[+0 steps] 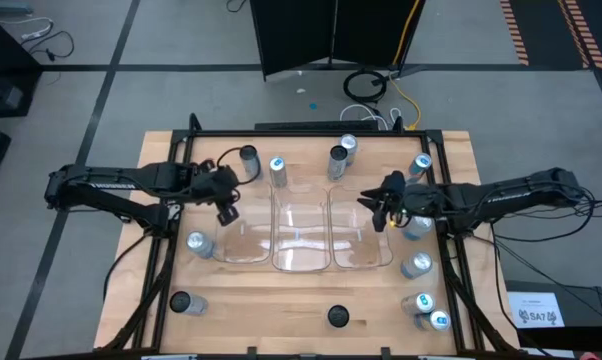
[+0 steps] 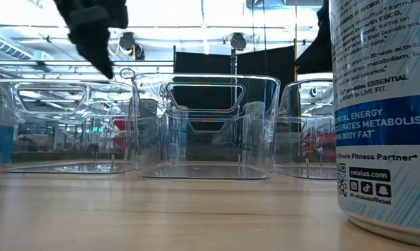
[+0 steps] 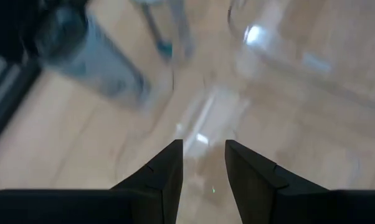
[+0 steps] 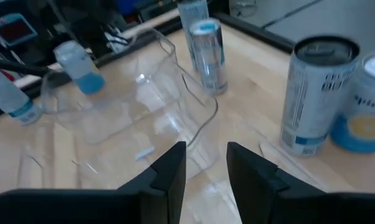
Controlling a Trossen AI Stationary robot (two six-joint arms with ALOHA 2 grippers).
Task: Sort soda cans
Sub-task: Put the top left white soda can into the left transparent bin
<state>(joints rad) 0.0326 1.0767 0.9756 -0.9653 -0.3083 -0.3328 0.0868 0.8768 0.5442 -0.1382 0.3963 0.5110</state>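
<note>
Left gripper (image 1: 228, 212) and right gripper (image 1: 379, 213) empty, fingers slightly apart, over clear trays (image 1: 301, 262), cans (image 1: 278, 170) standing nearby.

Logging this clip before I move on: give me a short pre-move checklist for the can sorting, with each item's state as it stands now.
1. Trays empty: ok. The three clear trays hold no cans.
2. Left tool free: ok. Fingers open, nothing between them, above the left tray.
3. Right tool free: ok. Fingers open and empty, at the right tray.
4. Cans upright: ok for those visible, such as the blue-top can and the dark-top can.
5. Arms apart: ok. The trays lie between them.
6. Target can chosen: cannot tell.
</note>
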